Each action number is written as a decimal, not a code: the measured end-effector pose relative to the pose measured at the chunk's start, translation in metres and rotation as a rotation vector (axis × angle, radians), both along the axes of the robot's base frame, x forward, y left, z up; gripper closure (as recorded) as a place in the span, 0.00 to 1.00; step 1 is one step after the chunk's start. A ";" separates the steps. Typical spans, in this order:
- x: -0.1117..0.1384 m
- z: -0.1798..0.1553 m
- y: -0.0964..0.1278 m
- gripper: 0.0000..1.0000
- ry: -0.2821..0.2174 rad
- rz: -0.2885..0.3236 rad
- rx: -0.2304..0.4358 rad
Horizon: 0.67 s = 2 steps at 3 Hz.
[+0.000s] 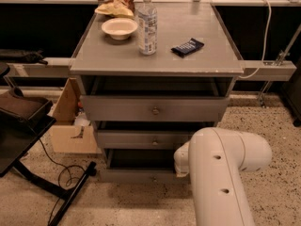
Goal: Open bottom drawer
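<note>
Low under the desk [197, 62], the end effector [181, 160] is hanging at the right end of the bottom drawer [136, 175], whose long front is stretching leftward; its grip I cannot tell.

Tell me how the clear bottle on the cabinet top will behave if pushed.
The bottle stands tall and narrow, so a high push would likely tip it, then roll. It looks plastic, so probably not fragile. The gripper is hidden behind the white arm by the bottom drawer.
</note>
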<state>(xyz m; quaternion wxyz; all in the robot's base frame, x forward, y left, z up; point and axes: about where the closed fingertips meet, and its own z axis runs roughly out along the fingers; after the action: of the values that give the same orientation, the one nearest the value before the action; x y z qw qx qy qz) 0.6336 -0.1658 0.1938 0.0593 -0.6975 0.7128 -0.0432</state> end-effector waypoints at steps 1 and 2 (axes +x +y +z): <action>-0.011 0.004 -0.013 1.00 0.014 -0.015 -0.022; -0.011 0.003 -0.008 1.00 0.014 -0.015 -0.022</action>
<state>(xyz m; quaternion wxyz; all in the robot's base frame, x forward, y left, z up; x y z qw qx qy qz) 0.6231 -0.1738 0.1967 0.0464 -0.6932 0.7178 -0.0465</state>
